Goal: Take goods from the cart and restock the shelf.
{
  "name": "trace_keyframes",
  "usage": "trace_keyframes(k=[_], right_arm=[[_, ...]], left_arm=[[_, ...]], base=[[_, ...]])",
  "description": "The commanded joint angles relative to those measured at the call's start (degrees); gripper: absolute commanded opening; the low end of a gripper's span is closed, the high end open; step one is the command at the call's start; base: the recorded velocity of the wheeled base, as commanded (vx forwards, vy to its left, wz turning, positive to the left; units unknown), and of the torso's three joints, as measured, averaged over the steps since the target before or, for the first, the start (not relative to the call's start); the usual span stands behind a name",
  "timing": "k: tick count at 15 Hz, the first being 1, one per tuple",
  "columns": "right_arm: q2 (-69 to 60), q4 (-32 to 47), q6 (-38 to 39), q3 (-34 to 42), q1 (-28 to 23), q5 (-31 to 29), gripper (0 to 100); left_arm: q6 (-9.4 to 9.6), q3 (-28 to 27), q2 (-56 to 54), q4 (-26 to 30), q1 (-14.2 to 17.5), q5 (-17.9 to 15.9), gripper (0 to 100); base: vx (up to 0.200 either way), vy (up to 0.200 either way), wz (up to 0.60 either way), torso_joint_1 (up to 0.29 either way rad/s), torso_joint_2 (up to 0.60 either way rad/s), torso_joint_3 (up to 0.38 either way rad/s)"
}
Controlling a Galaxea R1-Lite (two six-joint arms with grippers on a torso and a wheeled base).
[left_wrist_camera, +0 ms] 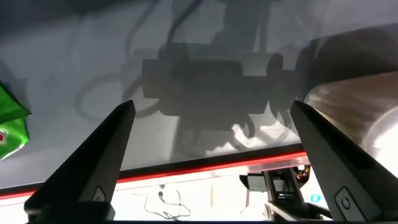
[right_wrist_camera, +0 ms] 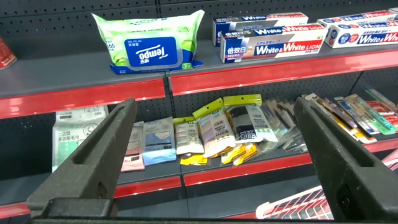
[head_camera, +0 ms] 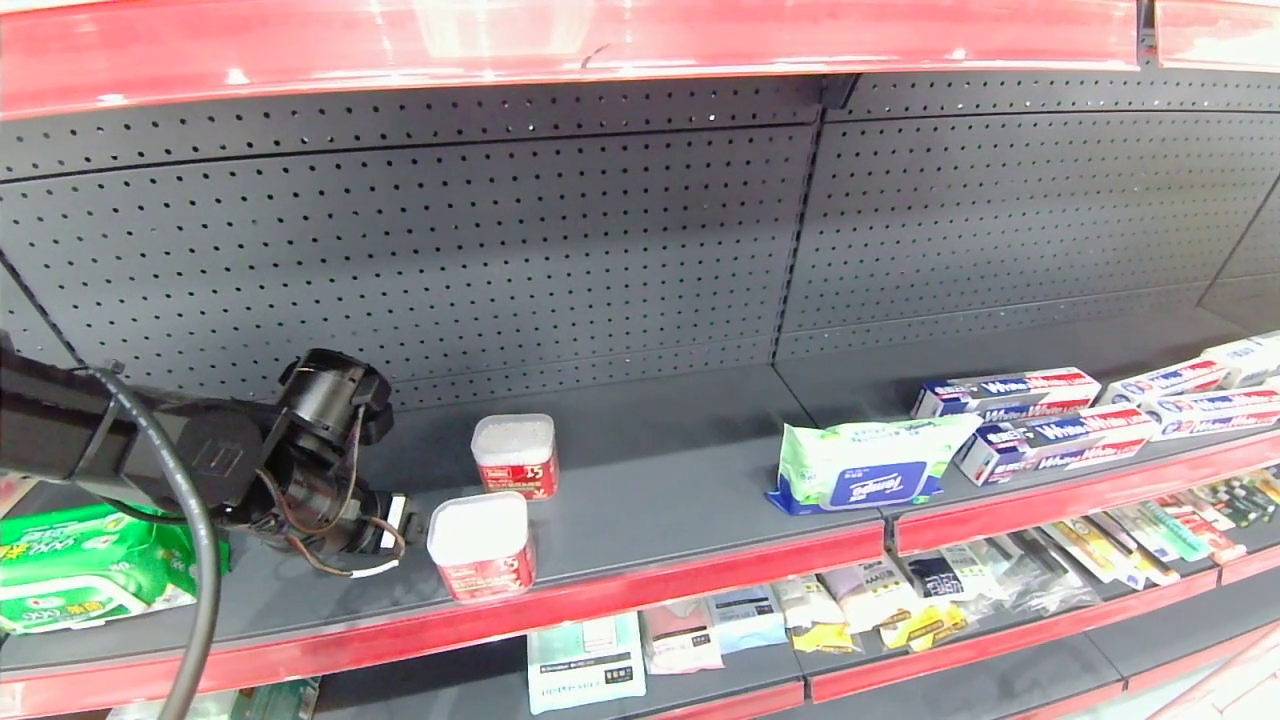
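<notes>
On the grey shelf (head_camera: pixel 680 470), two tubs (head_camera: pixel 514 455) (head_camera: pixel 481 545), perhaps cotton swabs, front black pegboard (head_camera: pixel 500 250).

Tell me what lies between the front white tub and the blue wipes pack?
Nothing; between tub and wipes the shelf is bare, per head view.

Bright light falls from above: white glare streaks the glossy red upper shelf edge (head_camera: pixel 500 40) along the top of the head view, while the perforated back panel (head_camera: pixel 600 230) stays matte grey. The lines of the shelf (head_camera: pixel 660 470) bow toward that frame's left and right edges, a wide-lens bend. In the left wrist view the white tub (left_wrist_camera: pixel 367 112) washes out pale; the lower shelf (head_camera: pixel 960 685) lies dimmer, shaded.
</notes>
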Motion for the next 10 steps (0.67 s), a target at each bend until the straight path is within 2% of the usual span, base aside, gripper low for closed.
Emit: trace_keyframes(k=[1,4,10], right_arm=[[0.1,0.0,0.0,0.0,0.0,0.0,100],[0.1,0.0,0.0,0.0,0.0,0.0,100],[0.1,0.0,0.0,0.0,0.0,0.0,100]], left_arm=[[-0.01,-0.3,0.2,0.0,-0.4,0.0,100],[-0.19,-0.7,0.7,-0.1,-1.5,0.1,100],[-0.19,-1.5,0.9,0.0,-1.6,0.1,100]], base=[[0.000,0.000,0.00,0.000,0.00,0.000],[0.000,0.000,0.00,0.000,0.00,0.000],[0.000,0.000,0.00,0.000,0.00,0.000]])
